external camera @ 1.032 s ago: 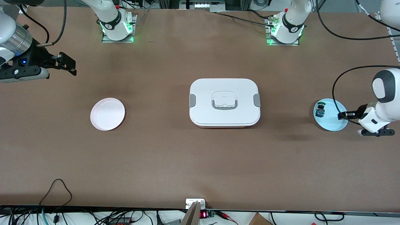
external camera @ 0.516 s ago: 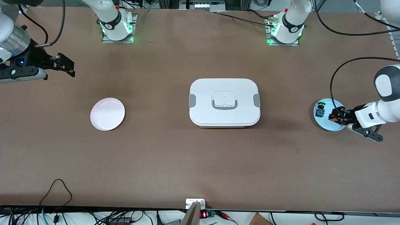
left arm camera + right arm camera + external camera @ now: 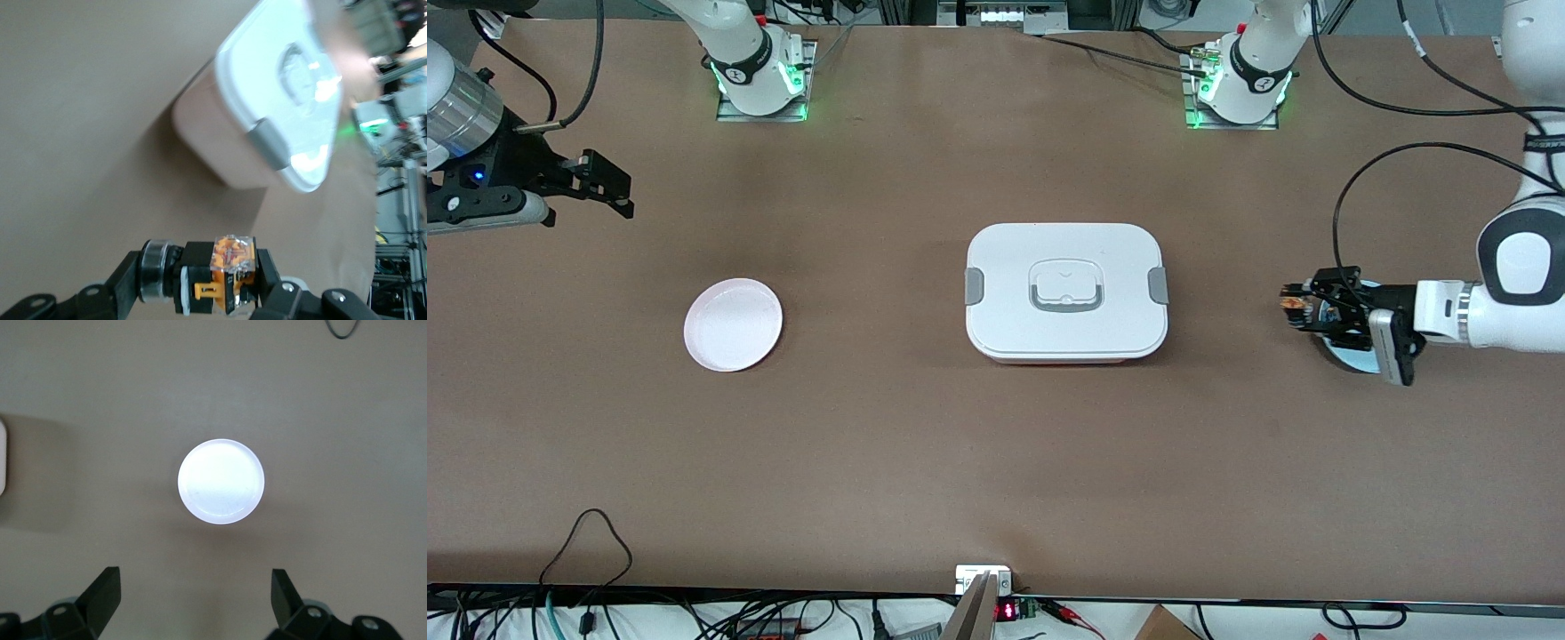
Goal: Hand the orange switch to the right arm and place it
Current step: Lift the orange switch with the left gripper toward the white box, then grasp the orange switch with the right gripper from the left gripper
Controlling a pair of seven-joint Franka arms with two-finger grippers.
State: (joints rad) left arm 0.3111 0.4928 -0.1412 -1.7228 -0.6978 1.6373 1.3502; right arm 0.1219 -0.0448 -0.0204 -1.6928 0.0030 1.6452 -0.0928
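Left hand (image 3: 1294, 307), a spidery black claw on the white-wristed arm, is up in the air above the brown worktop (image 3: 996, 462) at the left arm's end, just off the edge of the round pale-blue plate (image 3: 1352, 363), which the hand and wrist mostly cover. It is clenched on the orange switch (image 3: 1288, 304), a tiny black push-button part with an orange cap; the left wrist view shows the switch (image 3: 223, 273) pinched between the two black fingers (image 3: 280, 297) with its orange side up (a clear cover over the orange, a silver ring at one end). The rounded white lunch box with grey side clips and a recessed handle (image 3: 1065, 292) sits shut at the worktop's middle, well apart from the hand. Right hand (image 3: 609, 185), slim and black on the arm with the brushed-silver wrist cylinder, waits in the air at the right arm's end of the worktop, fingers (image 3: 103, 593) spread wide and gripping nothing. The small round pale-pink plate (image 3: 733, 324) lies bare, between the right hand and the lunch box, nearer the front camera than the hand.
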